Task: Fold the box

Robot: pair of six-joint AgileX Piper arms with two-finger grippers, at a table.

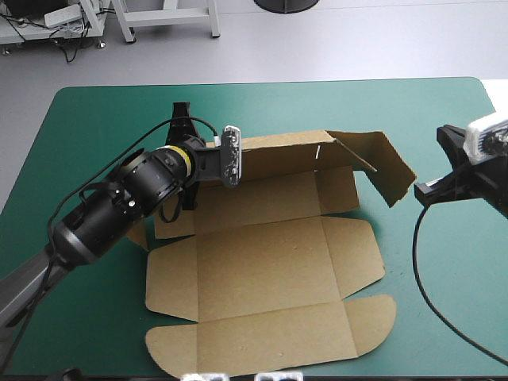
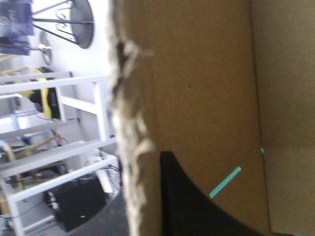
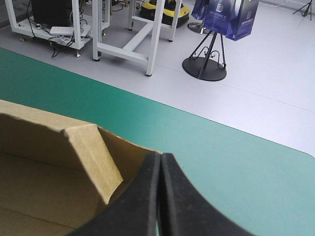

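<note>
box (image 1: 262,270): mostly flat, far wall raised
left gripper (image 2: 162,167): clamped on the box's far wall
right gripper (image 3: 160,162): closed, empty, just beside the box's right flap

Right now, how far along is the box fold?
Early. Done: on the box, the far wall is up. In hand: left tool is shut on that wall's left end; right tool, shut, sits by the raised end flap. Left: side flaps and near panel lie flat.
</note>
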